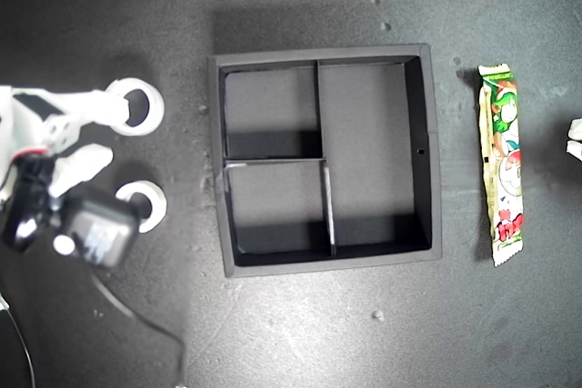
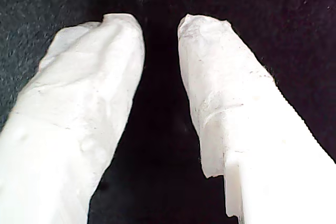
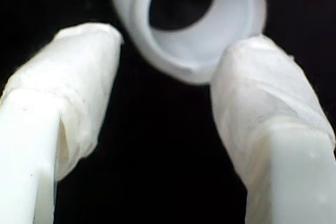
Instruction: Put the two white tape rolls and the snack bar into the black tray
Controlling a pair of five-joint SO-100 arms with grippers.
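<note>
The black tray (image 1: pixel 433 152) sits mid-table with all three compartments bare. The snack bar (image 1: pixel 502 165) lies lengthwise just off the tray toward the exterior view's right. Two white tape rolls lie at the exterior view's left: one (image 1: pixel 156 108) farther back, the other (image 1: pixel 155 199) nearer and partly hidden under the arm's body. My second gripper (image 1: pixel 116 131) is open, one fingertip over the farther roll's rim; in its wrist view that roll (image 3: pixel 184 56) lies just beyond the gripper (image 3: pixel 170 77). My first gripper (image 2: pixel 160 24) is open over bare black surface.
A sliver of white arm (image 1: pixel 575 138) shows at the exterior view's right edge, beside the snack bar. A dark cable (image 1: pixel 136 315) curves across the table at the exterior view's lower left. The surface is dark and speckled with small crumbs.
</note>
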